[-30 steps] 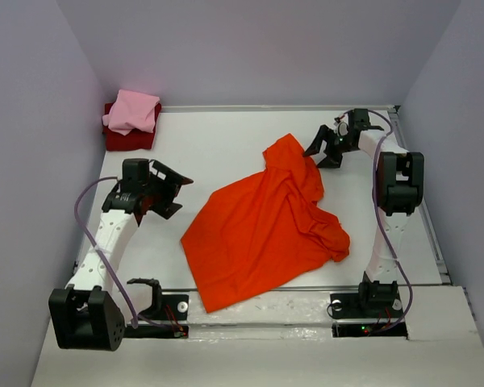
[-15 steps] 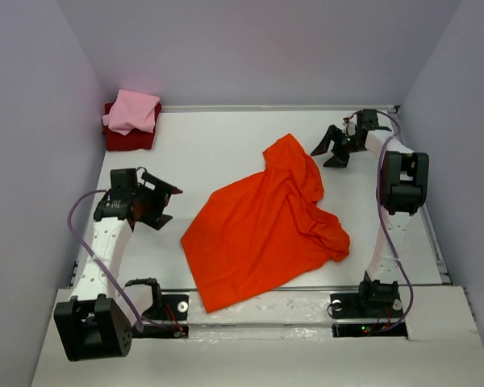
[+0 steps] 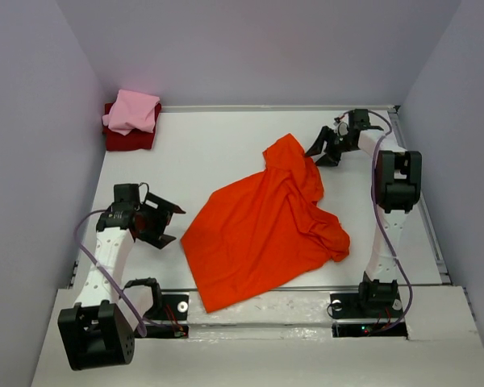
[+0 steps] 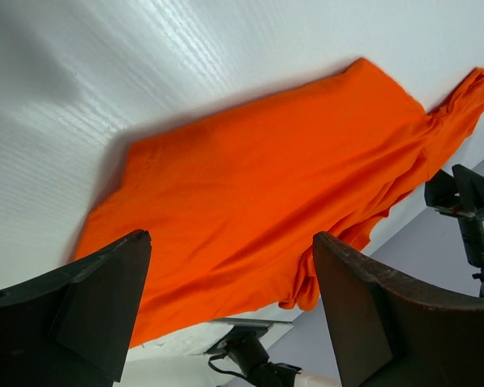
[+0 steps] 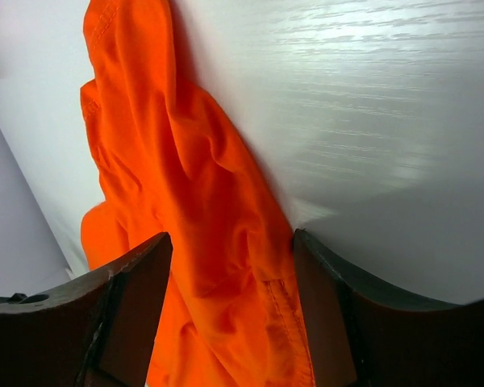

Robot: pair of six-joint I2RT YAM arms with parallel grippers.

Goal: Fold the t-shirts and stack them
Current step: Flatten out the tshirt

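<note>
The bright orange-red t-shirt (image 3: 262, 230) lies spread and rumpled across the middle of the white table (image 3: 218, 149). My left gripper (image 3: 171, 223) hovers open just left of the shirt's left corner, nothing between its fingers; its wrist view shows the t-shirt (image 4: 258, 185) beyond the gripper (image 4: 230, 242). My right gripper (image 3: 319, 155) is at the shirt's far tip. Its jaws stand apart astride a seamed fold of the t-shirt (image 5: 185, 210) that fills the gap of the gripper (image 5: 231, 238). A light pink t-shirt (image 3: 133, 111) lies folded on a dark red one (image 3: 129, 139) at the far left corner.
Lilac walls close in the table on the left, back and right. A raised rail (image 3: 423, 201) runs along the table's right edge. The two arm bases (image 3: 363, 306) sit at the near edge, close to the orange shirt's near hem.
My left arm has moved toward the near side and come lower. My right gripper went out and came back to the shirt's far tip, its jaws narrower.
</note>
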